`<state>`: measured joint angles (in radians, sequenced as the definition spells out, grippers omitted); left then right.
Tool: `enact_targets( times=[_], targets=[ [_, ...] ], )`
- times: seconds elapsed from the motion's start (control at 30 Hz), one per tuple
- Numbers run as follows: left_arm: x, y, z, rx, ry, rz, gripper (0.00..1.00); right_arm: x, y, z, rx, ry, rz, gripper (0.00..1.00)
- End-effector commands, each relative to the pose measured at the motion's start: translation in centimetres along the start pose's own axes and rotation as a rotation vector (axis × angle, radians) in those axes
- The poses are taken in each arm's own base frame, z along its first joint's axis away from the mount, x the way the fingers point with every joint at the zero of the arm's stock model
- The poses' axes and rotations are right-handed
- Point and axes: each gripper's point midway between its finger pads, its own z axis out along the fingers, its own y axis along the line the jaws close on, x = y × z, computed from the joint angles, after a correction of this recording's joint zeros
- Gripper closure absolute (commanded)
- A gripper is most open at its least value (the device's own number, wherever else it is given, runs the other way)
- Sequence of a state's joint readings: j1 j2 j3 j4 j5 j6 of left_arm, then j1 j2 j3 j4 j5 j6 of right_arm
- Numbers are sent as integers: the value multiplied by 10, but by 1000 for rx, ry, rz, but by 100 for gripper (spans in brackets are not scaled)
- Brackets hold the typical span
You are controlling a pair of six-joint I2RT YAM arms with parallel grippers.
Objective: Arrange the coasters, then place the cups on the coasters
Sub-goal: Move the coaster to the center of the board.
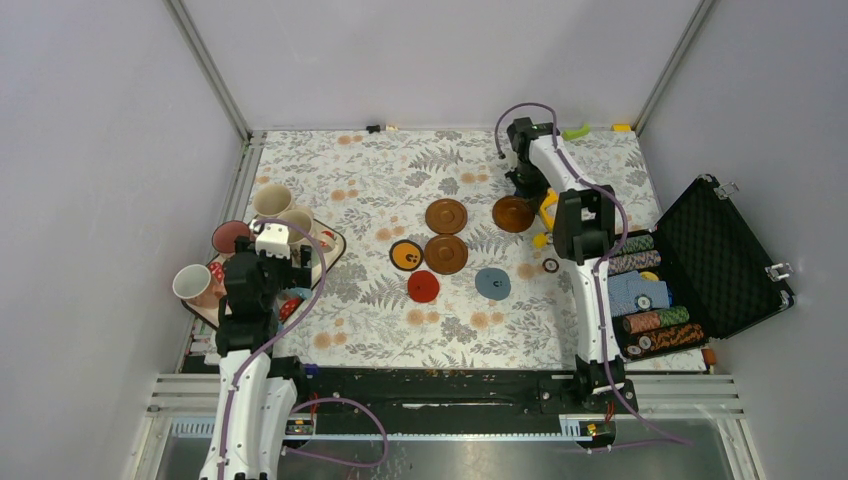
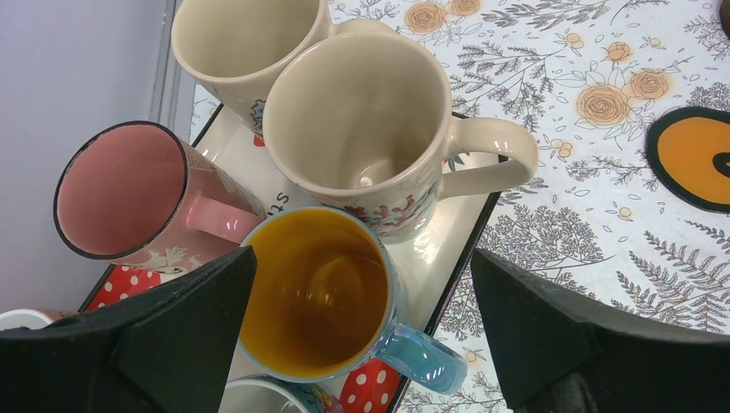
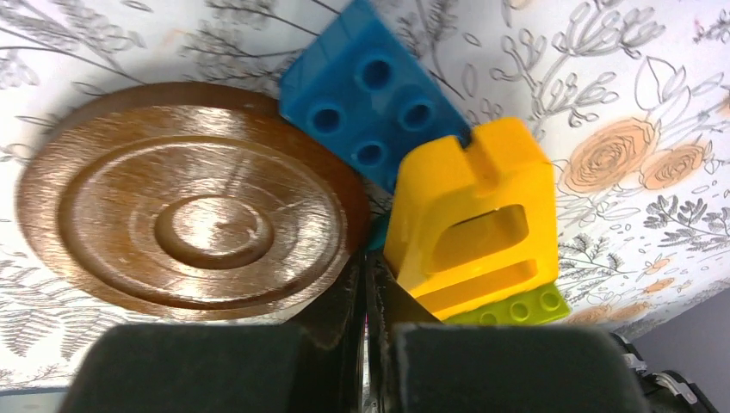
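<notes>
Far right | arranging coasters: right gripper shut beside brown coaster | left gripper agape over blue mug | next: set it among others

A floral-print table carries six flat round coasters at centre, a cream rectangular tray at left, an open black case at right

Six coasters lie on the desk: three dark brown coasters, one red coaster, one grey-blue coaster, one orange coaster with a black rim. Six cups cluster at the left of the frame: two cream cups, one pink cup, one blue cup, two pale-rimmed cups mostly hidden. One tray. Three toy blocks: one blue block, one yellow block, one green block. One open case. One small dark ring
</notes>
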<state>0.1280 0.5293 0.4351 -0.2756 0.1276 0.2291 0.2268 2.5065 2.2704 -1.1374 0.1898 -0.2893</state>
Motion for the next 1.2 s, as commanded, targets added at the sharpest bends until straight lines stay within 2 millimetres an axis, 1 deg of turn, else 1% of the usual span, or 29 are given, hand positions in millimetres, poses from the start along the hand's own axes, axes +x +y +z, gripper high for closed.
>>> enact_targets(
  times=[0.0,0.13,0.2,0.23,0.3,0.33,0.4,0.47,0.5,0.53,0.57,0.63,0.73,0.8,0.87,0.93,1.17],
  targets=[
    [-17,4,-1,-13,-68,12,1,-2,-7,-30,-19,-65,49,100],
    [-18,4,-2,-16,-72,10,1,1,-14,-29,12,-67,55,99],
    [-18,5,-2,-18,-72,10,1,-2,-11,-34,-17,-91,51,100],
    [-18,5,-2,-21,-73,10,1,-4,-5,-40,-54,-114,47,100],
    [-19,6,-3,-23,-77,11,1,-11,12,-58,-156,-182,38,100],
    [-19,6,-3,-25,-79,11,1,-15,17,-74,-198,-232,43,100],
    [-19,6,-3,-28,-79,11,1,-21,29,-98,-271,-311,49,100],
    [-19,7,-3,-30,-79,11,1,-26,37,-117,-307,-369,56,100],
    [-19,6,-2,-28,-78,11,1,-27,39,-123,-314,-391,54,99],
    [-18,7,-2,-28,-75,11,1,-29,41,-127,-314,-410,51,95],
    [-18,7,-2,-29,-72,10,1,-31,41,-128,-304,-422,50,90],
    [-18,7,-2,-33,-71,10,1,-33,39,-120,-252,-417,44,82],
    [-18,8,-1,-34,-72,10,1,-31,38,-97,-169,-363,0,75],
    [-17,7,-1,-32,-68,10,1,-27,41,-79,-137,-318,-24,75],
    [-17,8,-1,-35,-65,9,1,-25,47,-68,-143,-288,-36,75],
    [-17,9,-1,-40,-70,10,1,-23,49,-63,-148,-270,-33,76],
    [-16,9,-1,-40,-62,9,1,-22,40,-50,-88,-251,-21,80]
  ],
)
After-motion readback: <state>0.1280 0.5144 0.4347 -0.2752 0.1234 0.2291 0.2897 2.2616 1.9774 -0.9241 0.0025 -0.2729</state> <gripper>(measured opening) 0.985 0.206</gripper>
